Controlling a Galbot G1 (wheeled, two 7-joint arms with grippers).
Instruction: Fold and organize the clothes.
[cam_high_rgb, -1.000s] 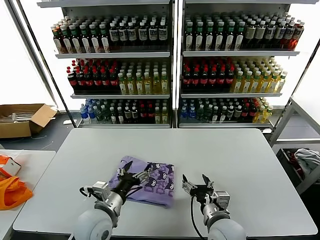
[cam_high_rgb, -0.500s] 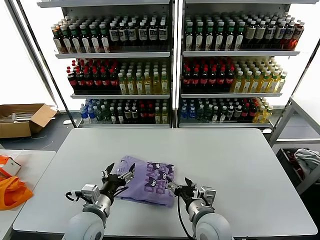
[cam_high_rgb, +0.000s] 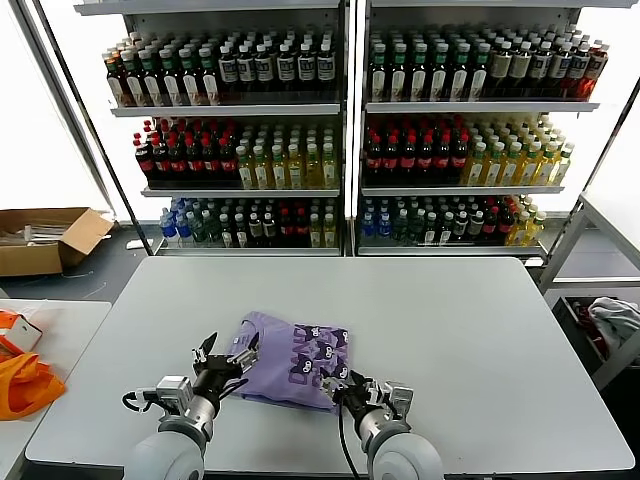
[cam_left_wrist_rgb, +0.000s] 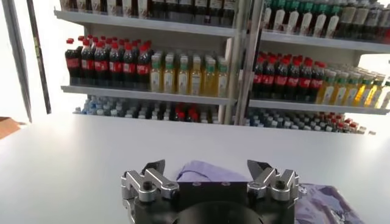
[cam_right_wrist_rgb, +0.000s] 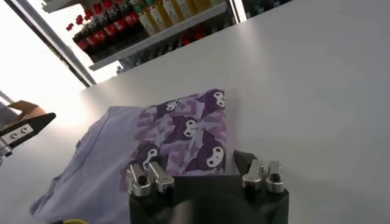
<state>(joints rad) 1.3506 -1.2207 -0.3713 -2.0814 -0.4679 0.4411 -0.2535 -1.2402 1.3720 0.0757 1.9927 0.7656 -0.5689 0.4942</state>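
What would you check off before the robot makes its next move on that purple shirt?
1. T-shirt lies on the table, partly folded, printed side up: ok.
2. Left gripper sits at the shirt's left edge with jaws open: ok.
3. Right gripper sits at the shirt's near right corner: ok.
4. Right gripper has fabric between its fingers: cannot tell; the wrist view shows the jaws apart with the shirt's edge just ahead.
5. Shirt is held by neither gripper yet, so the next fold has not begun: ok on the left, cannot tell on the right.
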